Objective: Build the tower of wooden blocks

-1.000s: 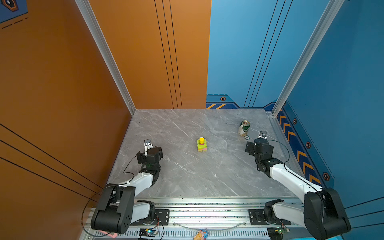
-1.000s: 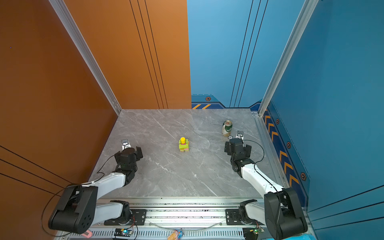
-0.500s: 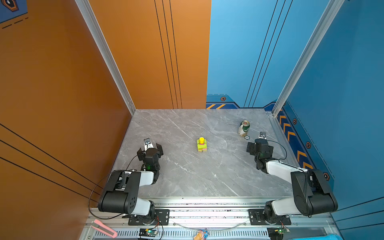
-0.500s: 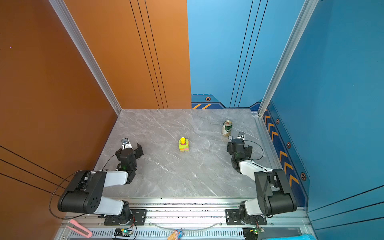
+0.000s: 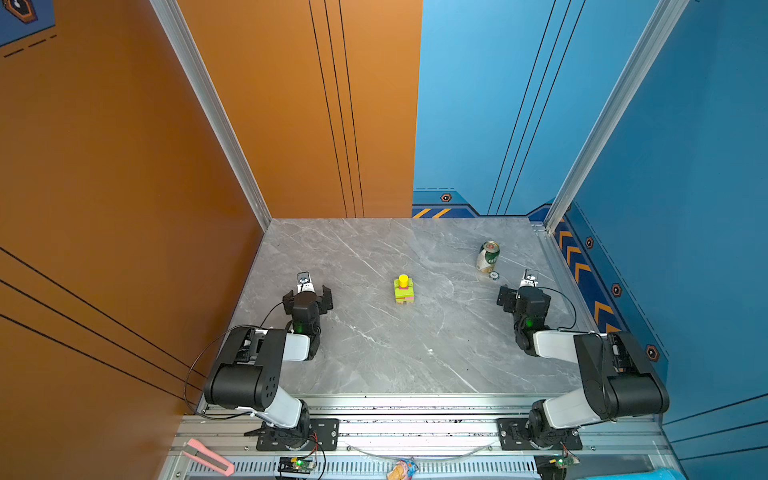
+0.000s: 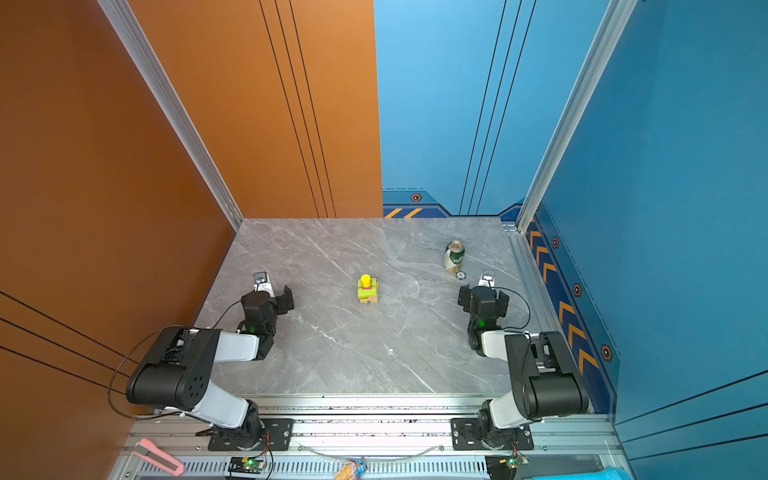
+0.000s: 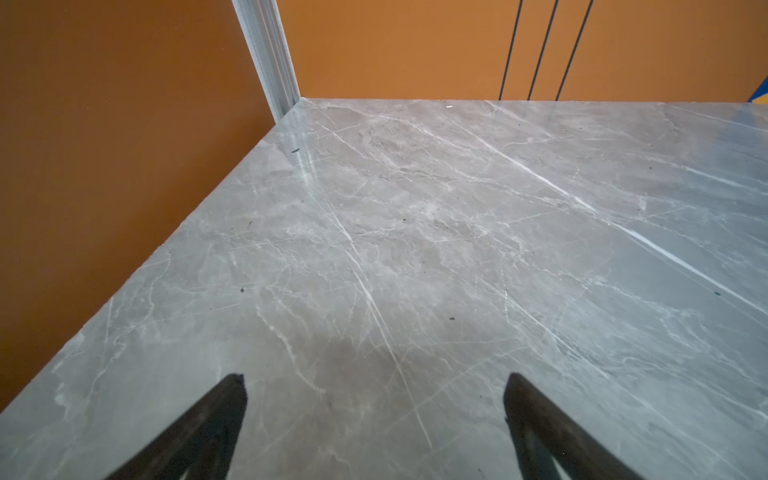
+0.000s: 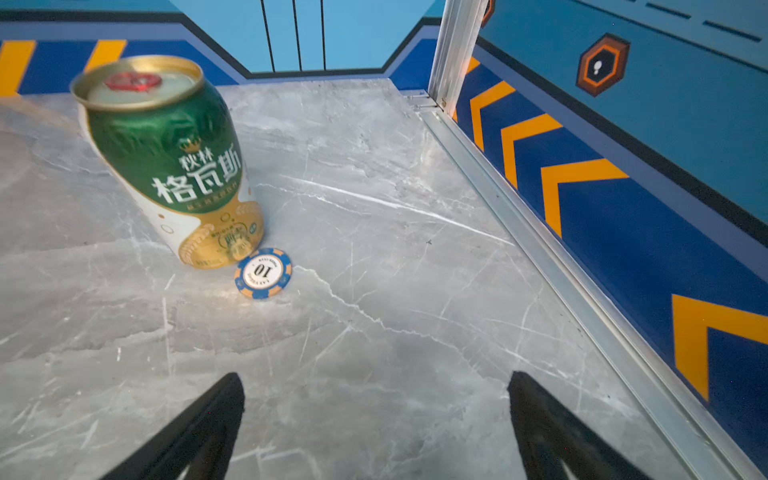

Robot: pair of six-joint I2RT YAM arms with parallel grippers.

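A: Any containers in a top view?
B: One, the drink can. It stands ahead of the right gripper, slightly inward. Its lid looks shut, and I cannot tell what is inside.
A: And the tower?
B: The tower stands mid-table between both grippers, well apart from each. The yellow cylinder is topmost, on a lime-green slab. Bare marble table surrounds it.
A: Arm poses?
B: Both arms fold low by the front rail. The left gripper sits near the orange wall, the right near the blue wall. Each has its jaws spread wide, holding nothing.
A: Left wrist view?
B: Black fingers are parted over bare marble. The table edge meets the orange wall beside them, with the corner far ahead.
A: Right wrist view?
B: The jaws are released here too. The can is ahead, and a blue poker chip lies just beside its base, nearer the gripper. A metal edge strip runs along the outer side.
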